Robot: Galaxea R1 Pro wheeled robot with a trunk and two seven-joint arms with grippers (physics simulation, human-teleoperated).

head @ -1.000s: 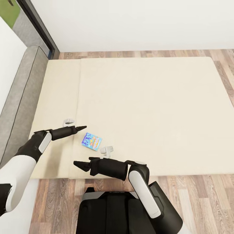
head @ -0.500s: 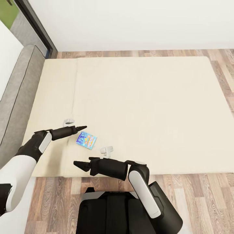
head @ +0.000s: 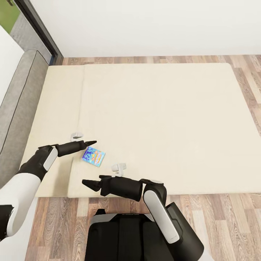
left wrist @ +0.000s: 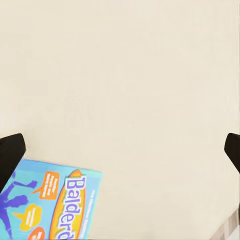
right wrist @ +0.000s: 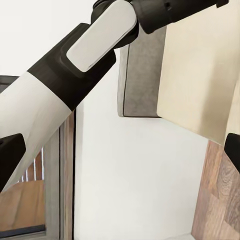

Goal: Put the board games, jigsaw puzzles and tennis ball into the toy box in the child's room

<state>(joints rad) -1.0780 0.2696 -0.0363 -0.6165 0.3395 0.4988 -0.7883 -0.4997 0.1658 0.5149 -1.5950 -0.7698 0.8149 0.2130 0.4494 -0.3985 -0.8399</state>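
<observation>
We see the blue board game (head: pixel 93 156) lying flat on the bed (head: pixel 163 119), just right of our left gripper (head: pixel 90 142); both the left and right gripper (head: pixel 87 183) are spread wide, empty.

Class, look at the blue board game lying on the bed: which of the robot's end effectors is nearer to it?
Left. The left end effector hovers just beside the blue board game; the right end effector sits farther off, toward the bed's near edge.

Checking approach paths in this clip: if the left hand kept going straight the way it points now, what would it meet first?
Probably the bed's mattress: the left hand looks down on bare beige surface. The blue board game lies off to one side of that line, so likely missed; depth is unclear.
</observation>
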